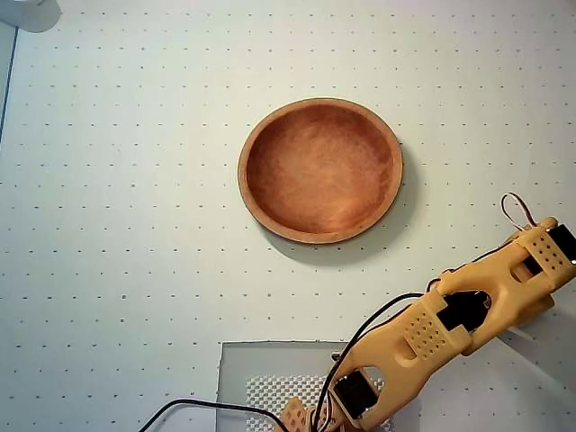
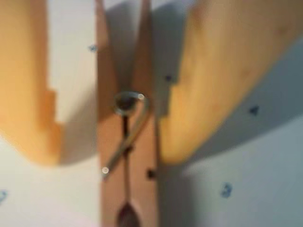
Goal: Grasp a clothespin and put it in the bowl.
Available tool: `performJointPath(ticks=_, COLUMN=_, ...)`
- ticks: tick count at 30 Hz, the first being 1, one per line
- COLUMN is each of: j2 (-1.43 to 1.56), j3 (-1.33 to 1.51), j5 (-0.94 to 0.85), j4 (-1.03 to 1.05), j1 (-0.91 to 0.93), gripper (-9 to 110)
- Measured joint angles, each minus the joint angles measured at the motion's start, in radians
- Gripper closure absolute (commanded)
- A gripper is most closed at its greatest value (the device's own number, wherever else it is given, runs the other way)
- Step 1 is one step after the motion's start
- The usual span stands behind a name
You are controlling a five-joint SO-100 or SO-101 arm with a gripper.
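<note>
In the wrist view the clothespin lies flat on the white dotted table, light wood with a metal spring at its middle. My gripper straddles it, open. The right orange finger touches the clothespin's side. The left finger stands apart from it, with a strip of table showing between. In the overhead view the reddish-brown wooden bowl sits empty at the centre. My orange arm reaches from the bottom edge to the right edge, below and right of the bowl. It hides the clothespin and fingertips there.
A grey square mat with a perforated patch lies at the bottom edge by the arm's base. Black cables run along the arm. A white object sits in the top left corner.
</note>
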Motion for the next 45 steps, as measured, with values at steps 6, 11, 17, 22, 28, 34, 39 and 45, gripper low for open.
performJointPath(ticks=6, j2=-0.005, j3=0.002, j5=0.002, j4=0.000, j1=0.006, gripper=105)
performJointPath(ticks=11, j2=0.000, j3=0.002, j5=0.002, j4=0.000, j1=0.005, gripper=105)
performJointPath(ticks=17, j2=0.112, j3=0.002, j5=0.002, j4=0.084, j1=-0.028, gripper=105)
performJointPath(ticks=22, j2=0.299, j3=0.002, j5=0.002, j4=0.199, j1=-0.114, gripper=105)
performJointPath(ticks=28, j2=0.583, j3=0.003, j5=0.002, j4=0.204, j1=-0.244, gripper=105)
performJointPath(ticks=34, j2=0.862, j3=0.003, j5=0.002, j4=0.207, j1=-0.469, gripper=105)
performJointPath(ticks=39, j2=1.025, j3=0.043, j5=0.002, j4=0.209, j1=-0.710, gripper=105)
performJointPath(ticks=45, j2=1.135, j3=0.063, j5=0.002, j4=0.210, j1=-0.971, gripper=105)
